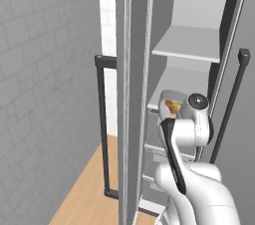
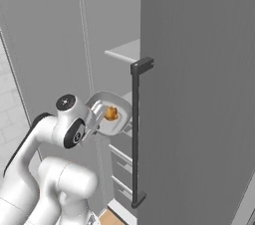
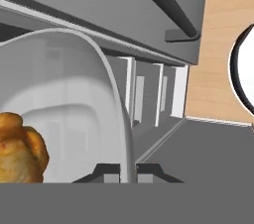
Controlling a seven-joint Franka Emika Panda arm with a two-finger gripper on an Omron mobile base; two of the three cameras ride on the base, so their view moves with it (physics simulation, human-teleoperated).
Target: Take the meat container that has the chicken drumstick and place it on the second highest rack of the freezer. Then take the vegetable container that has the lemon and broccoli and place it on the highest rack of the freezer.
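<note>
Closest to the hand camera is the rim of the meat container (image 3: pixel 121 134), a pale grey shallow tub, and the end effector (image 3: pixel 128 172) is clamped shut on this rim, one dark finger tip (image 3: pixel 106 171) on each side of the wall. Inside the tub, at its lower left in the hand view, lies the chicken drumstick (image 3: pixel 20 146), golden brown.

From the left base view the white arm rises from the lower right corner, bends at the elbow, and its wrist (image 1: pixel 196 119) turns toward the open freezer (image 1: pixel 199 45). The container is held in the air, tilted, just in front of the edge of the second highest rack (image 1: pixel 179 82); whether it touches that edge I cannot tell. The highest rack (image 1: pixel 191 45) is above it. In the right base view the container (image 2: pixel 112 114) is between the wrist and the dark vertical handle (image 2: pixel 135 134) of the right freezer door (image 2: pixel 199 94). Below the racks are grey drawers (image 2: pixel 122 162). The left door (image 1: pixel 132 94) stands open with its own dark handle (image 1: pixel 102 124), and wooden floor (image 1: pixel 84 189) shows under it.
</note>
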